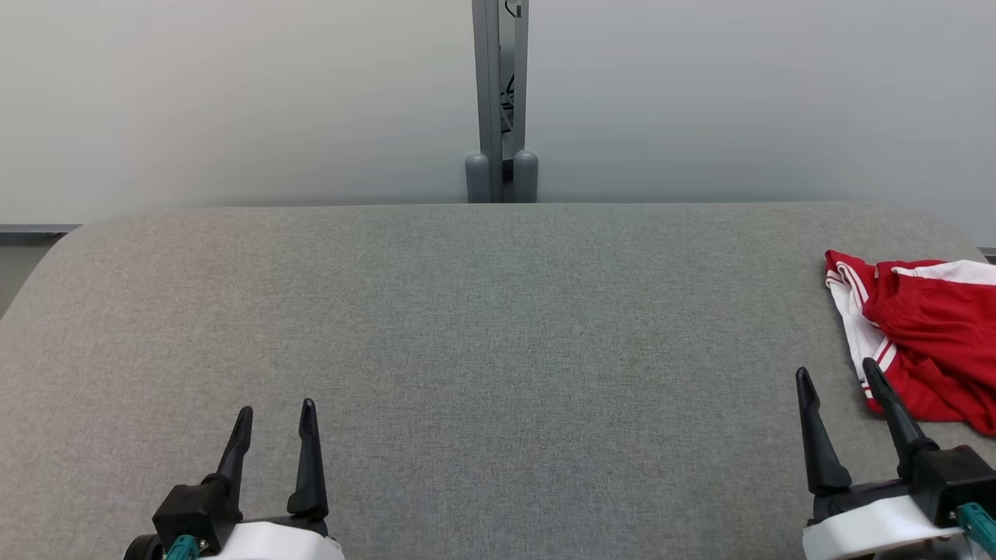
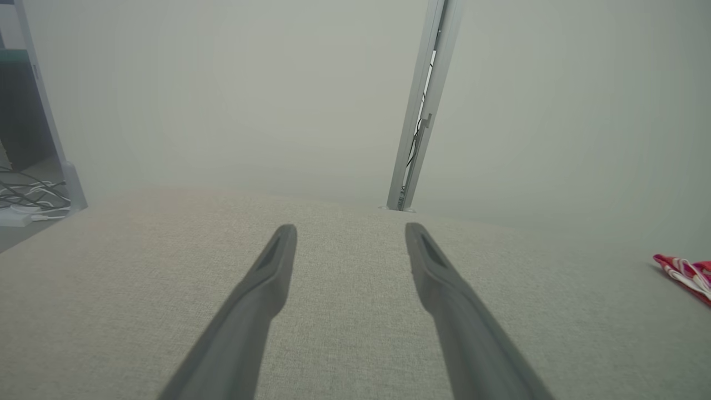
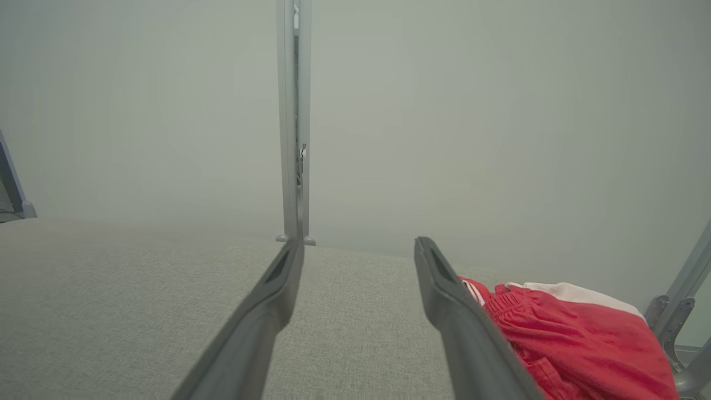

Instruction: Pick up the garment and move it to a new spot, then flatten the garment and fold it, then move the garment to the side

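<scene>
Head view shows the red and white garment [image 1: 926, 334] lying in a crumpled heap at the far right of the grey table [image 1: 498, 311], close to the edge; the right gripper [image 1: 835, 369] sits just beside it, fingers spread wide with nothing in them; the left gripper [image 1: 276, 406] is well apart from it, also wide and empty. A push from the side could slide the cloth off the table; a grab at only the top layer could let it slip out, or hang in a lump that is hard to flatten.
</scene>
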You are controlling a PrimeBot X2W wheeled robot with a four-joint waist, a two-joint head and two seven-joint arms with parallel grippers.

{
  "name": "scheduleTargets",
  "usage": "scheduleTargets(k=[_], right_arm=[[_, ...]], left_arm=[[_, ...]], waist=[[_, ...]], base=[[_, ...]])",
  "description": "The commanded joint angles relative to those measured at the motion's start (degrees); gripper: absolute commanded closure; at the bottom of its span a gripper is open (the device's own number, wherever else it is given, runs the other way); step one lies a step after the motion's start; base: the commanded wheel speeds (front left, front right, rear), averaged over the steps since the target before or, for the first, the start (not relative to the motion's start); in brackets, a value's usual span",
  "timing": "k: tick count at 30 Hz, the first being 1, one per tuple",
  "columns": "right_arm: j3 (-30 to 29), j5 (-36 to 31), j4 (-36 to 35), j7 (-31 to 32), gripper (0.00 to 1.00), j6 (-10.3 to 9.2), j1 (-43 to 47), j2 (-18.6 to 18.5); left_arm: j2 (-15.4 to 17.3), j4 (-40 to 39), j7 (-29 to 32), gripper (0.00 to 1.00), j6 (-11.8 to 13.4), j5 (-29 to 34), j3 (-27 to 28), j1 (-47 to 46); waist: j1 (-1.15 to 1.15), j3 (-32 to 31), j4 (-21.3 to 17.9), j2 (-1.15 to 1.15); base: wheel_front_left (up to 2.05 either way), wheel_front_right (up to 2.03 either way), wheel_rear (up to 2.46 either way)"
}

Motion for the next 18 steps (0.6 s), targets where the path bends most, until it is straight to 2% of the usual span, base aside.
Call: scheduleTargets(k=[1, 18], right_arm=[[0.1, -0.2, 0.21, -0.25, 0.0, 0.0, 0.33, -0.16], [-0.04, 0.35, 0.01, -0.25, 0.0, 0.0, 0.28, -0.16]], left_arm=[[0.24, -0.06, -0.06, 0.0, -0.34, -0.26, 0.24, 0.11], [0.24, 0.7, -0.06, 0.0, -1.4, -1.85, 0.57, -0.07]], waist=[[0.0, -0.01, 0.01, 0.0], [0.0, 0.4, 0.26, 0.0]], base=[[0.0, 0.0, 0.0], [0.0, 0.0, 0.0]])
